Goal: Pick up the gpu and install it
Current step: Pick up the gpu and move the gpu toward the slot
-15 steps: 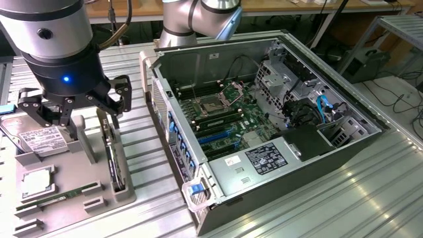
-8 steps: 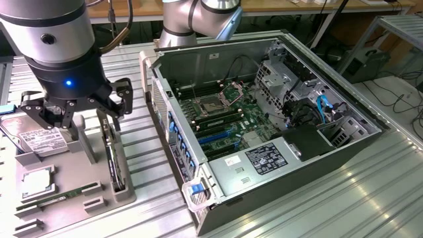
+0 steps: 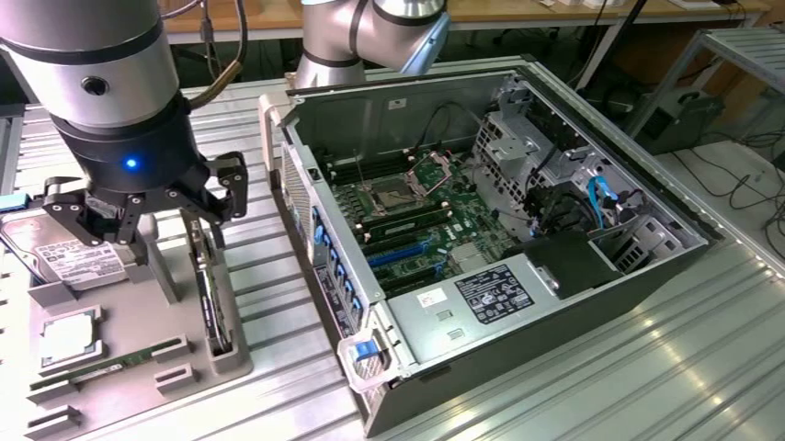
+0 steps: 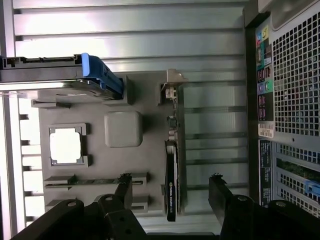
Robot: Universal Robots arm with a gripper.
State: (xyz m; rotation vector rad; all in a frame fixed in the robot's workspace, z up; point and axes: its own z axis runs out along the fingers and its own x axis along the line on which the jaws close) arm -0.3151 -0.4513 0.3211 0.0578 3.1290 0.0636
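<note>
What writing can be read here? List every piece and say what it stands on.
Nothing reads for certain.
gpu: white print on its black edge, too blurred.
hard drive: white label, print too small.
computer case: black label inside, too small.
computer case: coloured stickers on its rear, too blurred.

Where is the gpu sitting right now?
The gpu stands on edge in the grey holder tray at the exterior view's left, between the hard drive and the open computer case, below the open gripper.
</note>
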